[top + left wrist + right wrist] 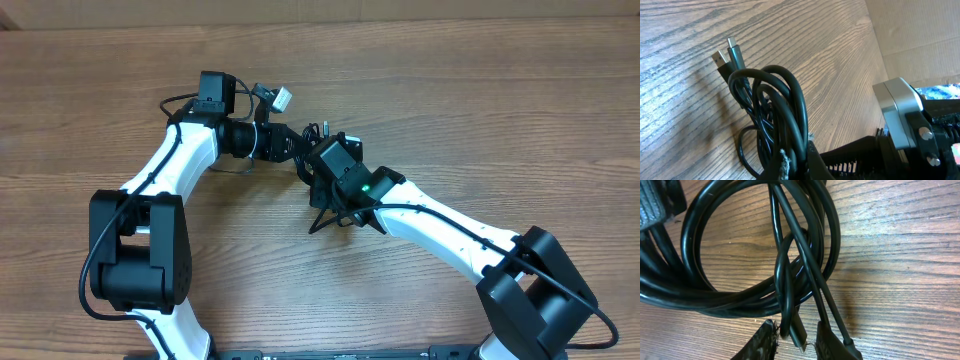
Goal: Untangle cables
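Note:
The cables (775, 110) are a bunch of thin black loops held up above the wooden table, with two silver-tipped plugs (729, 54) sticking out at the far end. My left gripper (795, 147) is shut at the near side of the bunch. In the right wrist view the loops (740, 292) fill the frame. My right gripper (796, 325) straddles one hanging loop and a silver-tipped plug (799, 339), with narrow gaps on both sides. From overhead both grippers (297, 150) (318, 146) meet at the table's middle and hide most of the cables (312, 130).
The right arm's grey wrist block (897, 115) sits close beside my left gripper. Bare wooden table (480, 90) lies all around. A brown cardboard surface (920, 30) borders the table's far edge. A small white camera (283, 98) sits on the left wrist.

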Controlling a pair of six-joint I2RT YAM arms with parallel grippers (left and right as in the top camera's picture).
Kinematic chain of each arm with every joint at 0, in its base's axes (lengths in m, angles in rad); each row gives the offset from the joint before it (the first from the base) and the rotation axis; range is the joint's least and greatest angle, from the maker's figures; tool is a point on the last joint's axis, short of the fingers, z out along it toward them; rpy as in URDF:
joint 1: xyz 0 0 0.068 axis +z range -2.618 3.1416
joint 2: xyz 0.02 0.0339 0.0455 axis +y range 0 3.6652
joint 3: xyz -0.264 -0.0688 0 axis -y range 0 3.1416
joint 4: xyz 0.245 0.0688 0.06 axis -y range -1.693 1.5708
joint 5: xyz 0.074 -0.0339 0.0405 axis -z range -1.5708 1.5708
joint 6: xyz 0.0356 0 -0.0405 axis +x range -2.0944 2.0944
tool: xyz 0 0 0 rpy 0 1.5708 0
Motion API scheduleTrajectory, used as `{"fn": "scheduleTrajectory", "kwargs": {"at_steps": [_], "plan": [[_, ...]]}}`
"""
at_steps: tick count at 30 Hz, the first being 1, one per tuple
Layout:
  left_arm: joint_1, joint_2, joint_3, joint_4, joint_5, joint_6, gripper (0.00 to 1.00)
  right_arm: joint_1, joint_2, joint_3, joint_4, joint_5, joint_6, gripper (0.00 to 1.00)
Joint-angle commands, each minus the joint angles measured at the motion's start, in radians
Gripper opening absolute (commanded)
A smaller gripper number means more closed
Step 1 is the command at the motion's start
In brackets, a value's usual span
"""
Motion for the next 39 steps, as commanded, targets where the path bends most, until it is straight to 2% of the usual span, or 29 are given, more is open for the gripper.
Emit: {"fn": "scheduleTrajectory", "kwargs": {"at_steps": [1, 5, 13, 24, 39], "plan": [[0.001, -0.03, 0.022, 0.003, 0.012, -0.009, 0.04, 0.001, 0.0, 0.015, 0.003, 0.018, -0.001, 0.22], [0.001, -0.03, 0.022, 0.003, 0.012, -0.009, 0.04, 0.001, 0.0, 0.015, 0.011, 0.018, -0.001, 0.11], [0.001, -0.03, 0.022, 0.003, 0.012, -0.009, 0.04, -0.005, 0.0, 0.015, 0.025, 0.018, 0.0, 0.04], [0.001, -0.03, 0.022, 0.002, 0.012, -0.009, 0.04, -0.009, 0.001, 0.013, -0.031, 0.007, 0.025, 0.04], [0.001, -0.03, 0.022, 0.002, 0.012, -0.009, 0.04, -0.009, 0.013, 0.011, -0.077, 0.146, 0.014, 0.04]]}}
